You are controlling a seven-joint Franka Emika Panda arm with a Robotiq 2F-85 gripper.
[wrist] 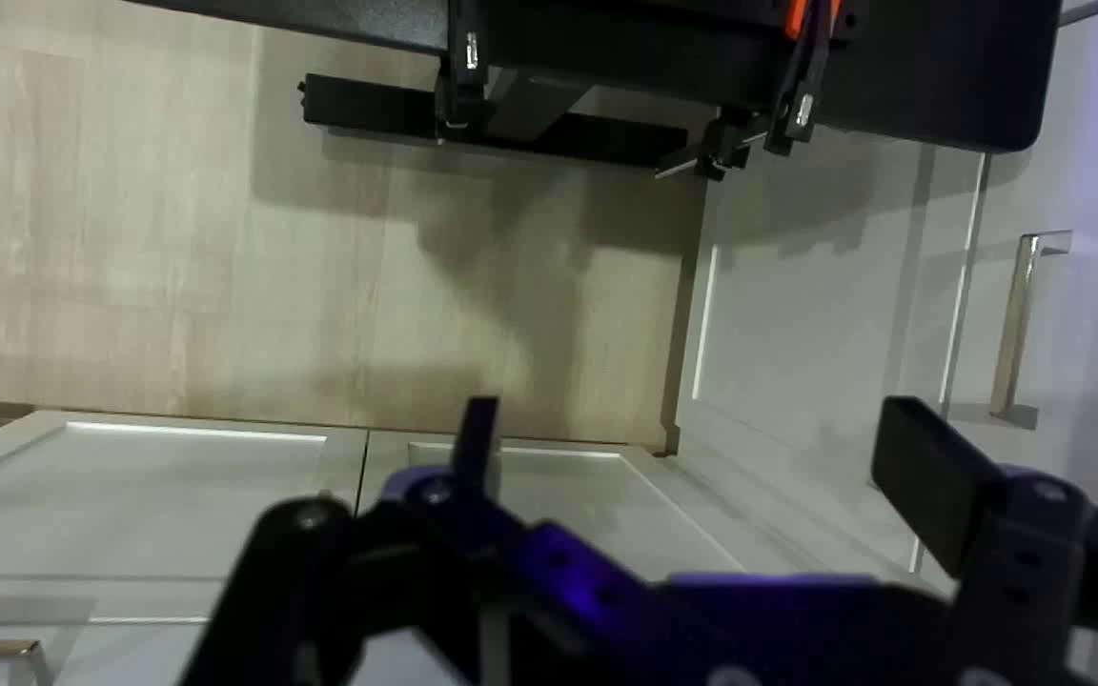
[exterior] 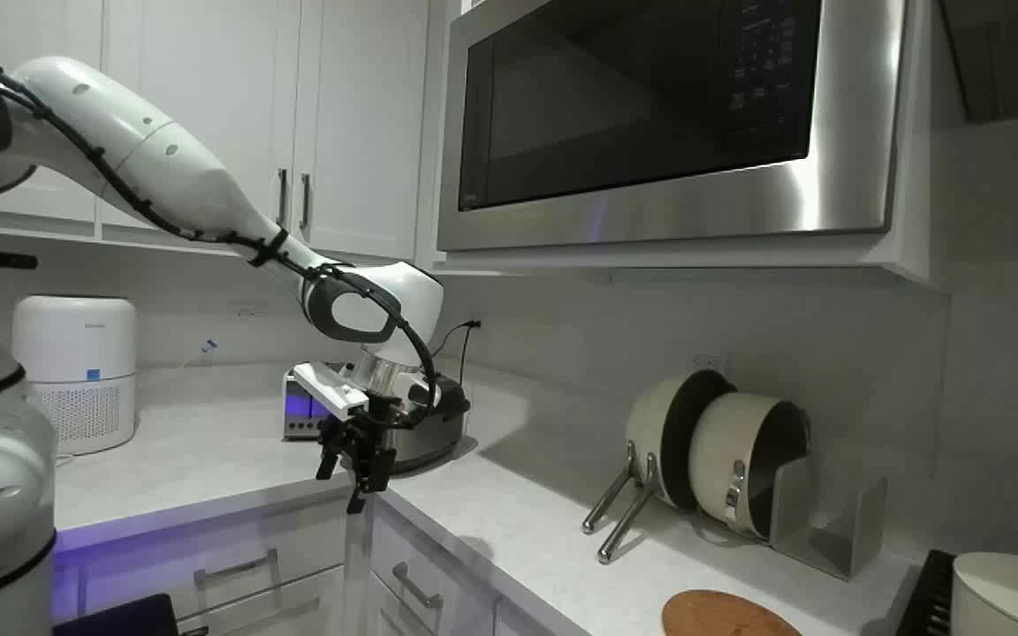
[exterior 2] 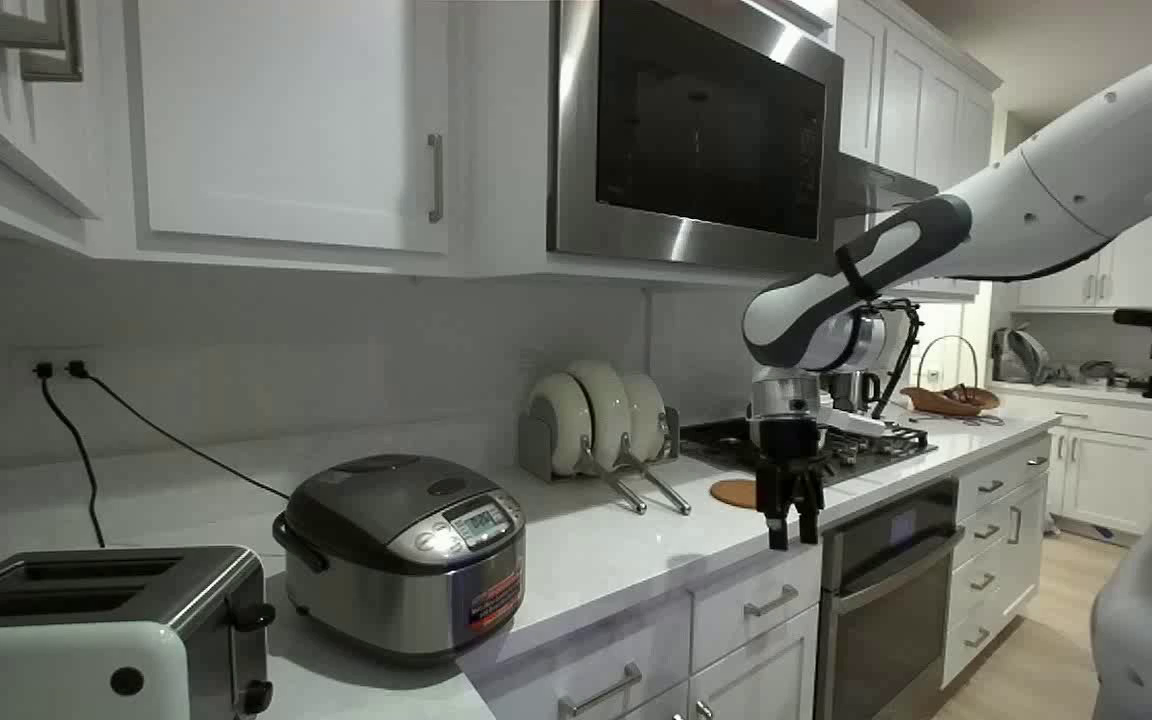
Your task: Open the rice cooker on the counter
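- Standing on the table [exterior 2: 606, 550], near its inner corner and beside the toaster [exterior 2: 101, 650], the rice cooker [exterior 2: 401, 580] is showing its lid [exterior 2: 366, 500] fully down.
- A black cord [exterior 2: 186, 441] is running from the wall outlet [exterior 2: 60, 362] toward the cooker's back, so probably it is sitting there for reaching power.
- Its display panel [exterior 2: 481, 522] is facing outward, I suppose for easy reading.
- Beyond the table's front edge, the claw [wrist: 692, 424] is hanging downward, well apart from the cooker; its fingers [wrist: 930, 476] are standing wide apart, nothing between them. This is leaving it free for approaching, I judge.
- A dark oval [exterior 2: 448, 487] on the lid is perhaps serving as release button.
- Cream pans [exterior: 721, 450] are standing on edge in a rack [exterior: 792, 512], probably for saving space.
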